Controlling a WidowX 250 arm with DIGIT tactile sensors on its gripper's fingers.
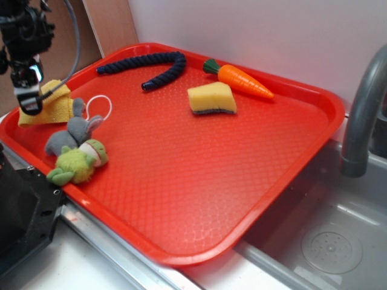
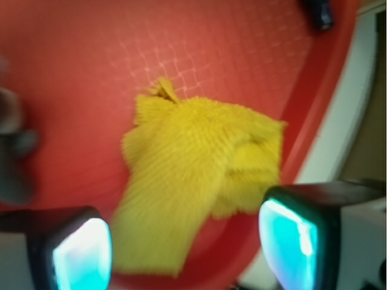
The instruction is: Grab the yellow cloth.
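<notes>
Approach is the step in hand: the gripper (image 1: 30, 99) hangs over the cloth (image 1: 51, 107) at the tray's (image 1: 199, 205) far-left corner, and the wrist view shows its jaws set wide, one pad on each side of the cloth (image 2: 199, 175), with nothing held. As I judge it, the grab itself is not yet done. The next move calls for a straight drop onto the raised fold and a firm close, since such floppy stuff will bunch or slip from a shallow pinch; the tray rim is just beside, so one jaw could catch on it.

Nearest on the tray lies a fuzzy green plush (image 1: 77, 163), touching a grey plush (image 1: 72, 130) with a white cord loop. Beyond them sits the cloth, mustard-yellow, ribbed and rumpled, folded over itself on the pebbled red plastic. Farther right, well apart, rests a stiff yellow sponge (image 1: 211, 98) with a dark underside, then a smooth orange carrot (image 1: 242, 80), and a twisted dark blue rope (image 1: 151, 66) curved along the far edge
</notes>
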